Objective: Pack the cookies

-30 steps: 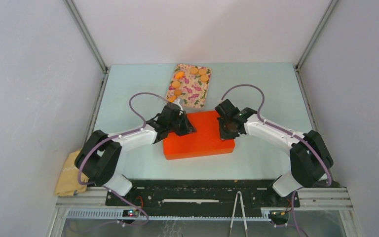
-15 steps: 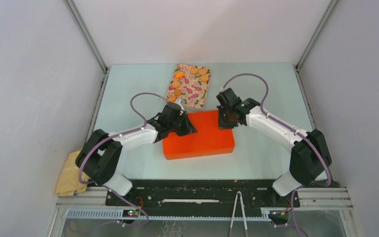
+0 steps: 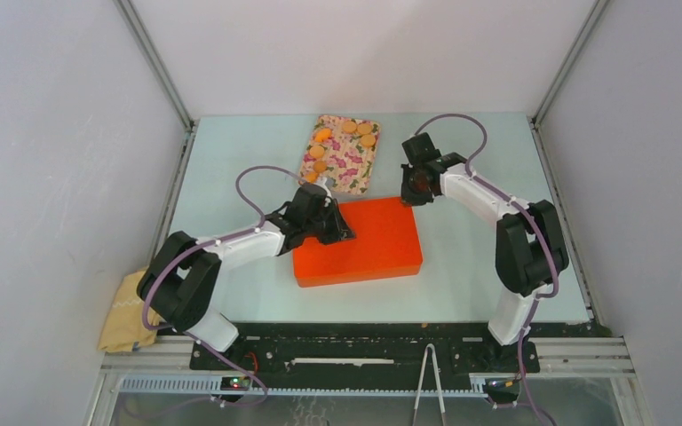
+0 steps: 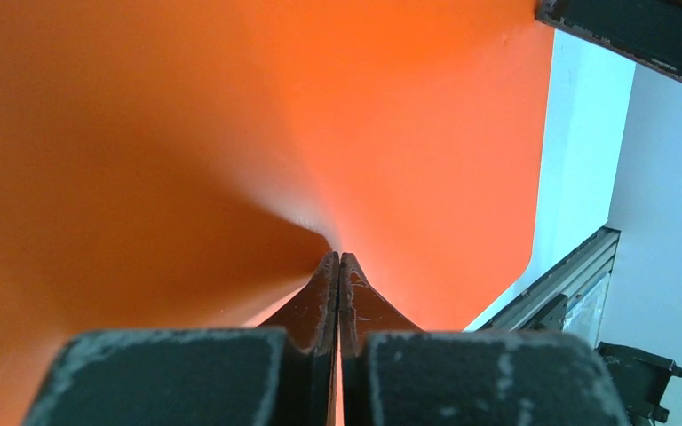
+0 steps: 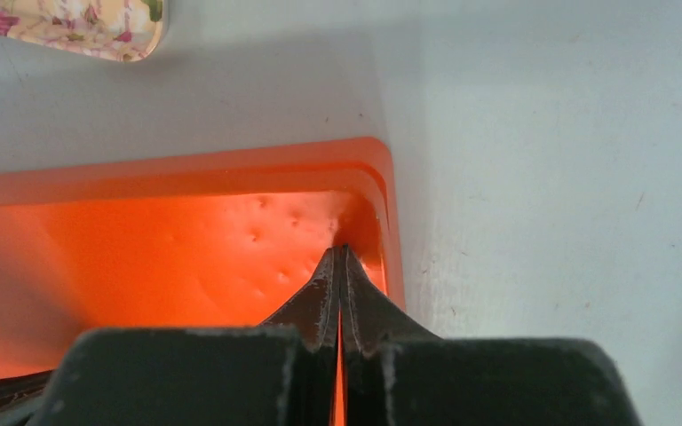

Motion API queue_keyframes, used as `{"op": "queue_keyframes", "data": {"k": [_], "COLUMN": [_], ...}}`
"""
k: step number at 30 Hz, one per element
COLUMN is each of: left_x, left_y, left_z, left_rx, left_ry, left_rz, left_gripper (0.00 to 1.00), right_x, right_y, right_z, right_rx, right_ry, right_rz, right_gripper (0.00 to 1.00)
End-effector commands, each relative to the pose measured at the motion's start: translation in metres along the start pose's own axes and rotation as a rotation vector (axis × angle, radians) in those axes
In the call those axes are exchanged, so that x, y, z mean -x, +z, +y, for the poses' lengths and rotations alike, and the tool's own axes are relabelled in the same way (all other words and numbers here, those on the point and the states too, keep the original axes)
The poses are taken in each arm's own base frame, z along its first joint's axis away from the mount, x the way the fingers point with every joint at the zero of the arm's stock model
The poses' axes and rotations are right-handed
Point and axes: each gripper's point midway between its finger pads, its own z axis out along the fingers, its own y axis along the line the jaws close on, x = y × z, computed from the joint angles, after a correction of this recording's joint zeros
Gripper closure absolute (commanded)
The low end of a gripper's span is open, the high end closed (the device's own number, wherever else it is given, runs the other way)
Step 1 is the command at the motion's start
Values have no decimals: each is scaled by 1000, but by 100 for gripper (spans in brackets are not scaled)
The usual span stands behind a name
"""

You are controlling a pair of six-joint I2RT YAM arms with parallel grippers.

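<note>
The left gripper was closed tight, seemingly pinching a pucker of the orange container. The right gripper, closed and empty, hovered at its far right corner. The cookies lay on the floral tray by the far edge of the tabletop. A tug might shove the container into that tray. Open room lay toward the right edge.

The left hand and the right hand both reach forward, jaws pressed tightly together.
</note>
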Motion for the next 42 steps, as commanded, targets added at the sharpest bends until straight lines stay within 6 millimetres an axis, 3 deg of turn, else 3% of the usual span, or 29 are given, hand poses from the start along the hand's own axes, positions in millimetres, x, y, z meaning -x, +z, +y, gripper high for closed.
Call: {"op": "queue_keyframes", "data": {"k": [1, 4, 7, 10, 13, 17, 22, 27, 42], "left_x": [-40, -38, -30, -7, 31, 73, 103, 109, 110], "left_y": [2, 0, -5, -20, -53, -100, -148, -172, -181], "left_z": [49, 48, 44, 36, 18, -1, -1, 11, 17], "left_rx": [180, 178, 183, 203, 219, 244, 308, 363, 392], "left_ry": [19, 24, 44, 83, 146, 198, 202, 184, 185], "left_rz": [146, 140, 114, 27, -125, -314, -500, -593, -610], "left_gripper": [100, 100, 100, 100, 100, 98, 88, 76, 75], "right_x": [-28, -25, -5, 17, 32, 38, 39, 33, 23], "right_y": [30, 30, 11, -17, -48, -77, -99, -100, -83], "right_z": [-14, -13, -3, 7, 13, 19, 9, -7, -27], "right_rx": [-22, -14, 19, 41, 32, 24, -38, -79, -139], "right_ry": [-3, 4, 1, -16, -42, -74, -80, -64, -41], "right_rz": [105, 95, 4, -111, -216, -293, -349, -356, -316], "right_gripper": [100, 100, 100, 100, 100, 99, 98, 98, 99]}}
